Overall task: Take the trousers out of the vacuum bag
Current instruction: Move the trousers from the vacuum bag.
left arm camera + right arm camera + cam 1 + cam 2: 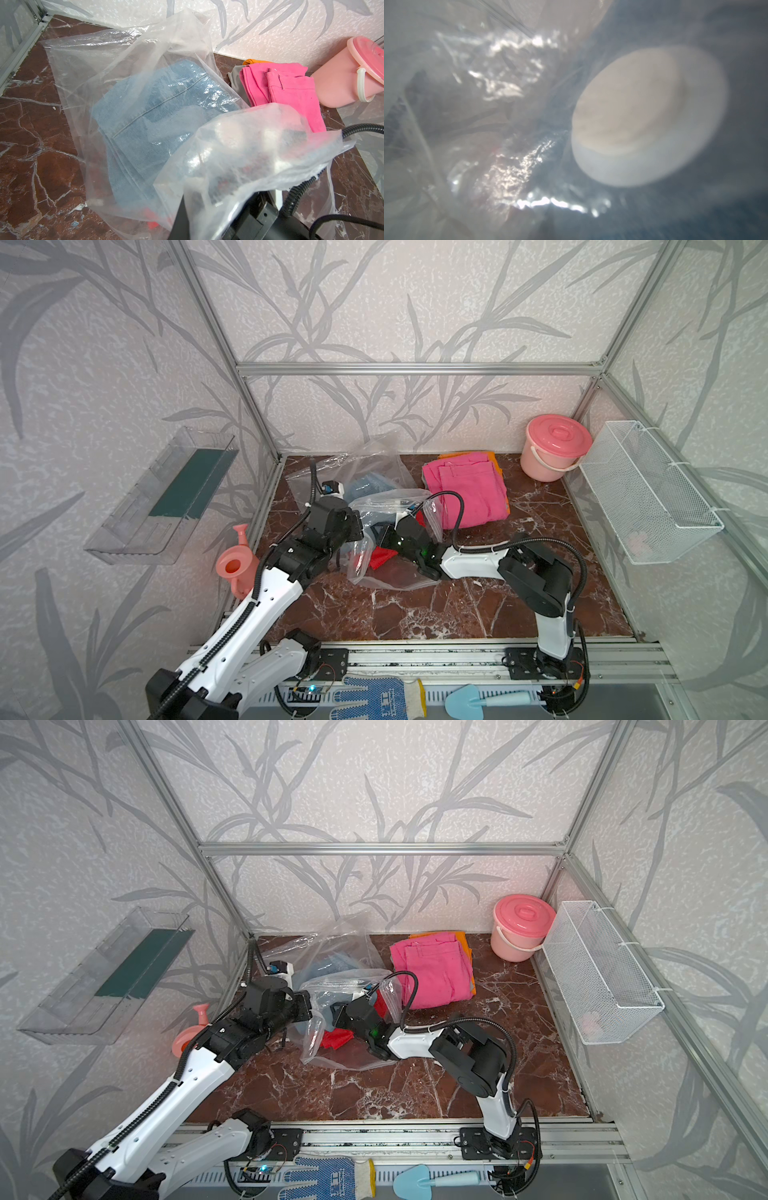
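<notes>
The clear vacuum bag (374, 464) lies crumpled at the back left of the marble floor. Blue denim trousers (158, 108) and a red garment (382, 558) lie inside it. Outside it, hot pink trousers (469, 489) lie stacked on orange (492, 458) and grey (234, 76) ones. My left gripper (358, 526) is shut on the bag's plastic edge, which drapes over it in the left wrist view. My right gripper (379, 531) reaches into the bag's mouth. Its wrist view shows only blurred plastic, the white valve disc (648, 116) and denim; its jaws are hidden.
A pink lidded bucket (557, 448) stands in the back right corner beside a white wire basket (648, 493) on the right wall. A clear tray (162, 497) hangs on the left wall, above a pink watering can (237, 564). A blue-dotted glove (374, 697) and blue trowel (478, 699) lie by the front rail.
</notes>
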`<act>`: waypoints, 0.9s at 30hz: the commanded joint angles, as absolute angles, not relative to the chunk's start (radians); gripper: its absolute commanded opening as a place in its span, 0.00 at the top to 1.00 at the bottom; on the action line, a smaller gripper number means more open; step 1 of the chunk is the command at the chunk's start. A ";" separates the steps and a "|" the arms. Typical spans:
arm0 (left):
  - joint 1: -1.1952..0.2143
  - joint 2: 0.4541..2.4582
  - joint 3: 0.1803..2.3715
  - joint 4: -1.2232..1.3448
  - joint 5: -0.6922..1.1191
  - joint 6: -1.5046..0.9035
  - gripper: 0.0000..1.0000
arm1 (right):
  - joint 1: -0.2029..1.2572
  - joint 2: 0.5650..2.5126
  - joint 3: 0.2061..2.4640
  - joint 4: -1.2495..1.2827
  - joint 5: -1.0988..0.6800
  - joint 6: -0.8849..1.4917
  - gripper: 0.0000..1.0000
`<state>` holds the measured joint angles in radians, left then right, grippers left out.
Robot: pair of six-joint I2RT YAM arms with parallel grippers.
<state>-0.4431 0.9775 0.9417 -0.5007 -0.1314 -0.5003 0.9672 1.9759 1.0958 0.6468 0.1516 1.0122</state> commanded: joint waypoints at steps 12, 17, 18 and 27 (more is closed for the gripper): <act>-0.431 0.957 0.944 -0.514 -0.179 -0.500 1.00 | 0.935 2.127 1.167 0.733 0.172 1.131 0.44; -0.432 0.950 0.949 -0.522 -0.181 -0.501 1.00 | 0.923 2.190 1.240 0.768 0.167 1.131 0.42; -0.432 0.948 0.947 -0.521 -0.184 -0.500 1.00 | 0.921 2.199 1.257 0.769 0.164 1.130 0.46; -0.433 0.945 0.955 -0.488 -0.245 -0.505 1.00 | 0.880 2.140 1.418 0.609 0.142 0.992 0.83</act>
